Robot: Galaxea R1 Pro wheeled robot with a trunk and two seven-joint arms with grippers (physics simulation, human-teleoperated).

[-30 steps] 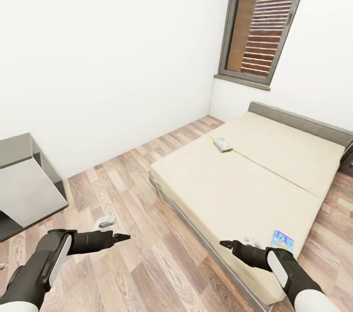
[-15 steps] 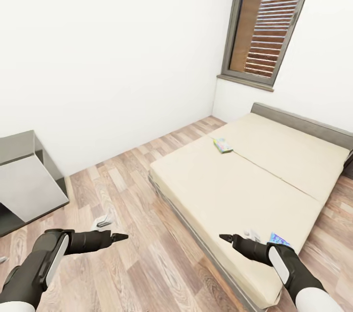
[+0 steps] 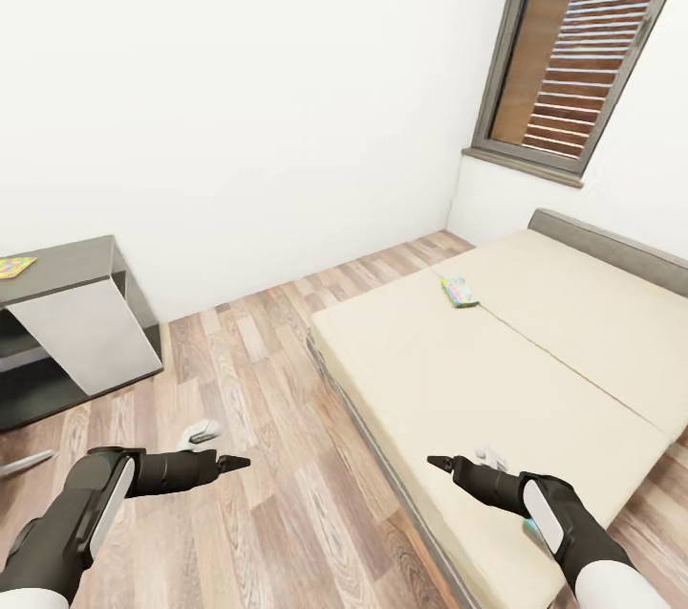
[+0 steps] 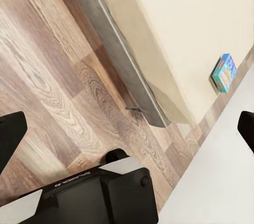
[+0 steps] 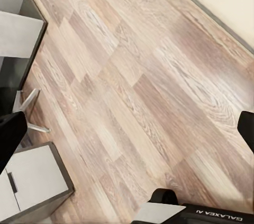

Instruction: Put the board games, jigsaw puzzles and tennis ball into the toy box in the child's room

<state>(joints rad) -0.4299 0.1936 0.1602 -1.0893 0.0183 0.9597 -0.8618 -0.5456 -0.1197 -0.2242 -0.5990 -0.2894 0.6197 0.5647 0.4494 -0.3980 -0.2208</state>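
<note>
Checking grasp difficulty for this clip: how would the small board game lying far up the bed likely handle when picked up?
The board game looks like a thin flat box, so probably stiff and light. It lies flat on the soft-looking bed, so a pincer may struggle to get under its edges. Being flat, it seems unlikely to roll.

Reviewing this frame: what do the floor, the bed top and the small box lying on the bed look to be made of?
The floor looks like matte wood plank or laminate: staggered boards with printed grain. The bed top reads as plain beige fabric or foam, smooth and unpatterned, on a grey base. The board game looks like printed cardboard, flat and pastel-coloured, though too small to be sure.
</note>
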